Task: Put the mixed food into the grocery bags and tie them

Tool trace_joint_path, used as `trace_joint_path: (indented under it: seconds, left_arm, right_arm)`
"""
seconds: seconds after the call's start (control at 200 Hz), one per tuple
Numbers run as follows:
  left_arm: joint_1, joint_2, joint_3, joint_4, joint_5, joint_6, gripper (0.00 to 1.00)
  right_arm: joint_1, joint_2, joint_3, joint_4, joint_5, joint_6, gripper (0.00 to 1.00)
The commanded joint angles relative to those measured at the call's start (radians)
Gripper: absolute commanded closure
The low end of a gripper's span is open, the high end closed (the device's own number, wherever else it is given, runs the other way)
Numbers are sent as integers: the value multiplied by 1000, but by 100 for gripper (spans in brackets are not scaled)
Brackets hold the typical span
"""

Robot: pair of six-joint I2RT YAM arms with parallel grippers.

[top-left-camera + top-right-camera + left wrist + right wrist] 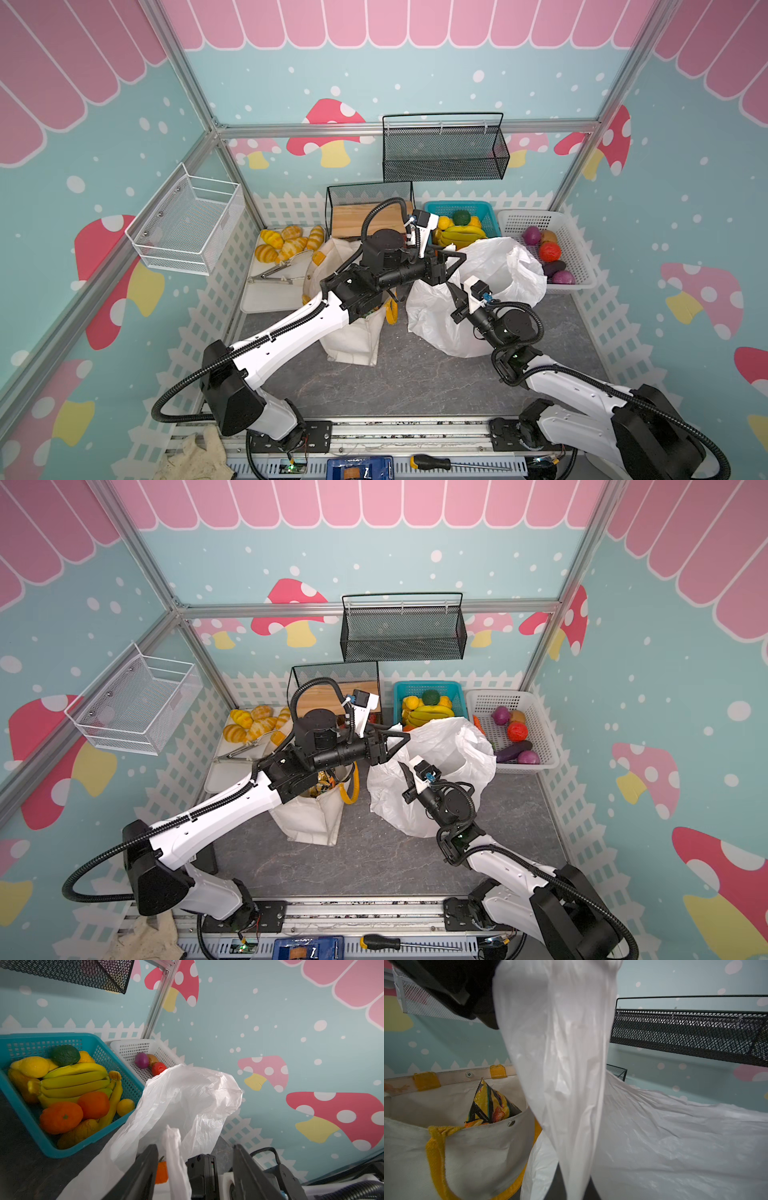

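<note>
We see the left gripper, jaws apart, over the white plastic bag, with a strip of the bag (thin, crinkled) loose between them. The right gripper is clamped on that bag. Beside it on the counter, the canvas tote holds a gold-black snack packet.

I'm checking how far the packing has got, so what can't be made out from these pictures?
- Contents of the white plastic bag: hidden by its own crumpled film in both top views.
- Inside of the canvas tote: the left arm covers most of its mouth in both top views; right wrist view shows one gold-black packet.
- Fingertips of the right gripper: largely covered by the bag's film in the right wrist view.
</note>
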Motion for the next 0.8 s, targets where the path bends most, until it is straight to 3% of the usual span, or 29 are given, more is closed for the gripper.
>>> trace_joint_path:
  seconds: [0.0, 0.1, 0.22, 0.25, 0.295, 0.325, 0.525, 0.796]
  left_arm:
    - [-24, 23, 77, -86, -116, 107, 47]
    - [-34, 52, 113, -111, -136, 115, 68]
    - [-34, 57, 126, -91, -119, 50, 99]
    - [-34, 55, 123, -80, -93, 32, 100]
    - [-34, 49, 115, -64, -65, 5, 100]
    - [-34, 43, 108, -57, -50, -13, 100]
    - [-34, -14, 40, 12, -5, -103, 100]
    - [-19, -86, -32, 80, 46, -174, 100]
  right_arm:
    - [1, -10, 27, -12, -9, 13, 98]
    - [1, -32, 41, -51, 22, 17, 90]
    - [2, -96, 40, -132, 65, -2, 55]
    - [4, -111, 33, -136, 60, -20, 48]
    - [8, -129, 24, -128, 53, -42, 27]
    - [10, -138, 20, -118, 42, -65, 22]
    - [2, -95, 115, -124, -80, -190, 12]
    - [-183, 41, 255, -141, -525, -97, 6]
